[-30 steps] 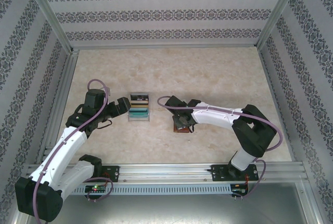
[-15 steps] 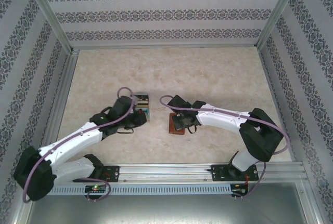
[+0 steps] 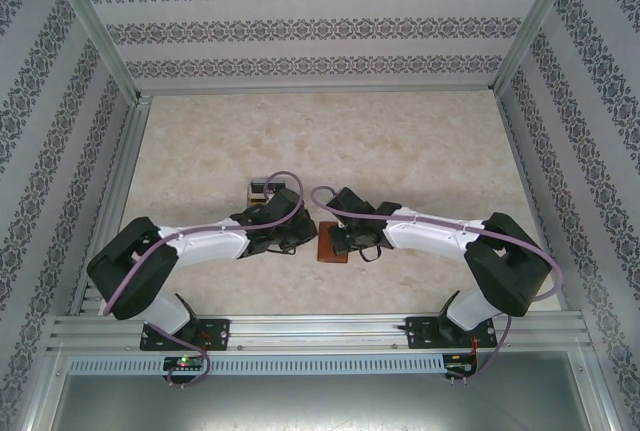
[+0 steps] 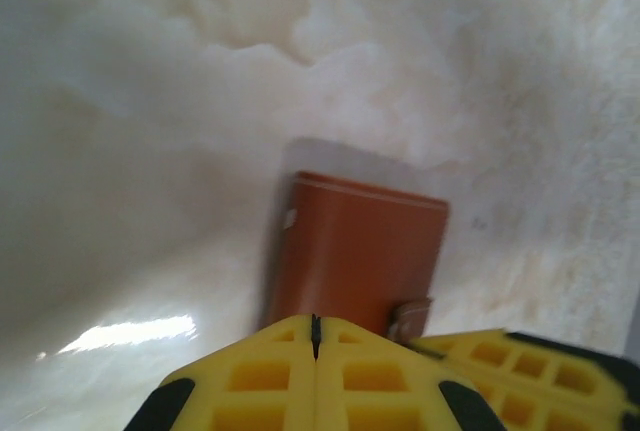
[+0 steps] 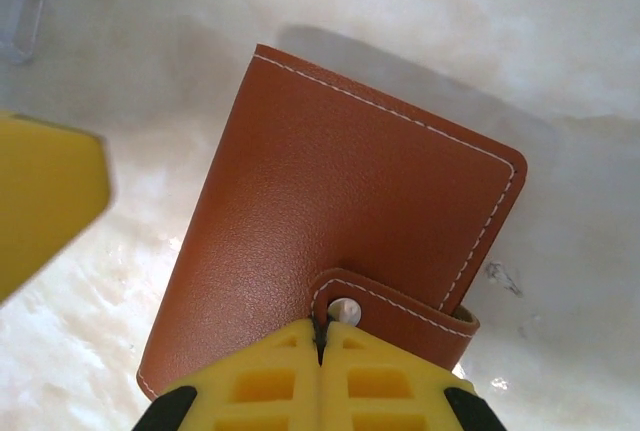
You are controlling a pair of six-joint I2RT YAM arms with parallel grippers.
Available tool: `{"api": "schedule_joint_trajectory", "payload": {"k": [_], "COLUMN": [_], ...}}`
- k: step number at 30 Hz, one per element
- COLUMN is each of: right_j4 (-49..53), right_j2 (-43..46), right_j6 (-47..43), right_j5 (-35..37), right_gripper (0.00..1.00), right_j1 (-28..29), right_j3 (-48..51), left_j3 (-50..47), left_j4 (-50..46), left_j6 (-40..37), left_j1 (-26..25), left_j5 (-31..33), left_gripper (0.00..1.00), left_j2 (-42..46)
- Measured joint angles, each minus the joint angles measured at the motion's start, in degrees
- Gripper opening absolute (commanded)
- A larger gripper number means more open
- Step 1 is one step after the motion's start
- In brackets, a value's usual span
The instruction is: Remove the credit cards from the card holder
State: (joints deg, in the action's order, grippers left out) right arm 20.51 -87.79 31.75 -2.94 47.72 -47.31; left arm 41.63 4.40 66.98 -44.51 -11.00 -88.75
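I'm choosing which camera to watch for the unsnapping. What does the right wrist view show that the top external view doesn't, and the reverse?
Right wrist view: the closed reddish-brown leather card holder close up, with white stitching, its snap tab and metal stud, and the shut right hand at that tab.
Top external view: the layout, with the left arm reaching in from the other side and the clear plastic tray of cards beyond it.
Both: the card holder lying on the beige marbled table.
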Motion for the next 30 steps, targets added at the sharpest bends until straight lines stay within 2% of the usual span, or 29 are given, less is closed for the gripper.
{"api": "schedule_joint_trajectory", "payload": {"k": [10, 20, 24, 25, 27, 30], "right_j4": [-1.55, -1.33, -0.35, -0.37, -0.37, -0.48], "right_j2": [1.64, 15.89, 18.14, 18.14, 18.14, 18.10], "right_j6": [1.20, 3.28, 4.09, 4.17, 4.55, 4.98], "right_j5": [-0.68, -1.22, -0.94, -0.94, -0.98, -1.05], "right_gripper": [0.00, 0.00, 0.00, 0.00, 0.00, 0.00], "right_j1": [-0.35, -5.25, -6.01, -6.01, -6.01, -6.01], "right_j3": [1.90, 8.74, 10.49, 10.75, 11.19, 11.21], "left_j3": [3.28, 6.78, 8.28, 8.52, 8.96, 9.33], "left_j4": [5.49, -0.98, -3.78, -4.37, -6.10, -9.92], "left_j6": [3.89, 4.24, 3.54, 3.32, 2.36, 0.28], "left_j1": [-1.31, -1.99, -1.99, -1.99, -1.99, -1.99], "left_j5": [-2.27, -0.42, 0.00, 0.22, 0.98, 2.58], "left_gripper": [0.00, 0.00, 0.00, 0.03, 0.17, 0.46], "left_j2": [-9.09, -9.90, -9.90, -9.88, -9.42, -7.02]}}
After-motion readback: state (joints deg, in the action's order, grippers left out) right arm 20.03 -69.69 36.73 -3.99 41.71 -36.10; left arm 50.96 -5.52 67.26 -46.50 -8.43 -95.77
